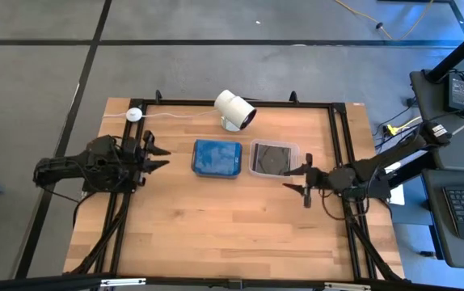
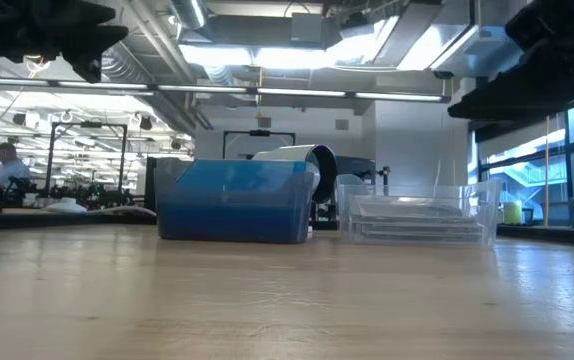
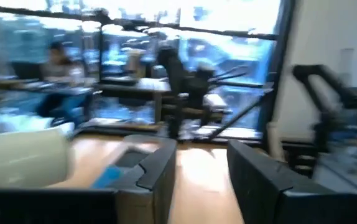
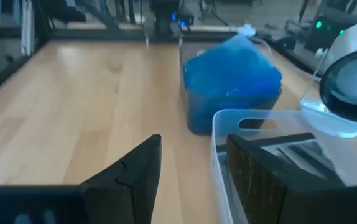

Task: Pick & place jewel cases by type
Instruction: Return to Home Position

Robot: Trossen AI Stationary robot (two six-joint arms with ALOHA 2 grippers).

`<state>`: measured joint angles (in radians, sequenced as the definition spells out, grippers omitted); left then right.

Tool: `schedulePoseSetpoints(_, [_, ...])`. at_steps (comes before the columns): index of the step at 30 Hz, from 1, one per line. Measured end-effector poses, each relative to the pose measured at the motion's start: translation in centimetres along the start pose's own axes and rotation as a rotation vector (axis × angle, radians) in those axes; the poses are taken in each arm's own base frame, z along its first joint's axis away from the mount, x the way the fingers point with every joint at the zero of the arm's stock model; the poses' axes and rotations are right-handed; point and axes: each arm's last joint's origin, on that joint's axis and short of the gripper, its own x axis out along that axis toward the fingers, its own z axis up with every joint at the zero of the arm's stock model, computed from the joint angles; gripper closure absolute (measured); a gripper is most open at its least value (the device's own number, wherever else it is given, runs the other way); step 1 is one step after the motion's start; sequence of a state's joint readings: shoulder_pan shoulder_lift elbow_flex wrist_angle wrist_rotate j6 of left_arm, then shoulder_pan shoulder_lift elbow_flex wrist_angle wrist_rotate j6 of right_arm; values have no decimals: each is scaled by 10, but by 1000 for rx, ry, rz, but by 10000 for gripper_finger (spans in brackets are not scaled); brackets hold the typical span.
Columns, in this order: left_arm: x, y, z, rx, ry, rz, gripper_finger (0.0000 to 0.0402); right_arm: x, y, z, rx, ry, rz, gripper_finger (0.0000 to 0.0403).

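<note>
Two tubs stand side by side in the middle of the table. The left tub [image 1: 217,158] holds translucent blue jewel cases [image 4: 231,81]. The clear right tub [image 1: 274,158] holds dark jewel cases [image 2: 417,215] stacked flat. My left gripper [image 1: 164,157] hovers open to the left of the blue tub, pointing roughly level toward it, with nothing between its fingers [image 3: 160,168]. My right gripper [image 1: 290,178] hovers open by the clear tub's near right corner, also with nothing between its fingers [image 4: 135,177].
A white cylindrical lamp [image 1: 234,109] stands behind the tubs at the far edge, and a small white puck [image 1: 134,114] on a cable lies at the far left. Black frame rails [image 1: 337,129] run along the table's sides. Bare wood [image 1: 232,226] fills the near half.
</note>
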<state>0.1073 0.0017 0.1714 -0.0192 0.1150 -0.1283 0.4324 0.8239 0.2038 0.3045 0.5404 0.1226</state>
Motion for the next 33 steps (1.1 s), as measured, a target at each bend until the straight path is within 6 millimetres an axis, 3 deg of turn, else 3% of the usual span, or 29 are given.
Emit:
schedulePoseSetpoints(4, [-1, 4, 5, 8, -14, 66, 261, -10, -7, -2, 33, -55, 11, 217])
schedulePoseSetpoints(12, [6, 11, -28, 3, -76, 76, 261, -23, -13, 3, 35, -146, 42, 217])
schedulePoseSetpoints(19, [6, 12, -33, 22, -50, 79, 265, -27, -14, 1, 59, -145, 119, 217])
schedulePoseSetpoints(23, [6, 13, -44, 1, 41, 91, 263, -30, -16, -8, 66, -176, 156, 217])
schedulePoseSetpoints(33, [7, 13, -44, 101, 47, 105, 261, -46, -28, -22, 23, -272, 99, 217])
